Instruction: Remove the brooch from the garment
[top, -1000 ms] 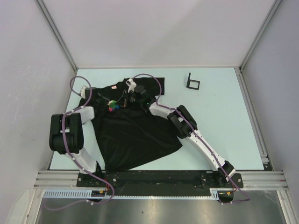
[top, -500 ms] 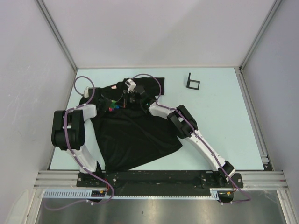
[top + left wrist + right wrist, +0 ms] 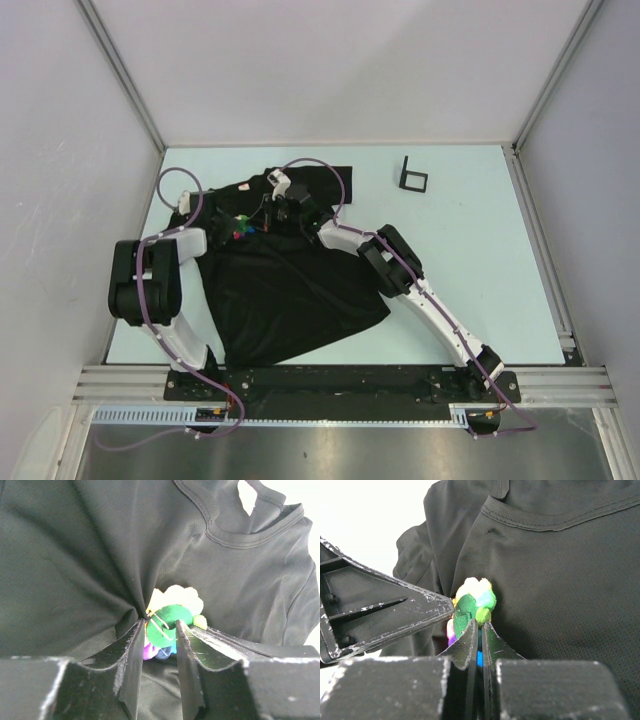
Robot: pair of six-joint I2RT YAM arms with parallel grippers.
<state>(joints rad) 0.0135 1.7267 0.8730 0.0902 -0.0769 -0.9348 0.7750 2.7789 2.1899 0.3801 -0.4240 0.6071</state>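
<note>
So, the brooch [image 3: 167, 622] is being held near the far-left corner of the tabletop [image 3: 470, 250], just under the neckline of the garment [image 3: 290, 290]. It's being approached by the left end effector [image 3: 161, 630] from the left-edge side. It's being pinched low down by the right end effector [image 3: 479, 630], fingers nearly together, from the right-edge side. Cloth is being bunched into creases at the brooch, so it's probably not freed yet, and neither arm is being favoured for reach.
</note>
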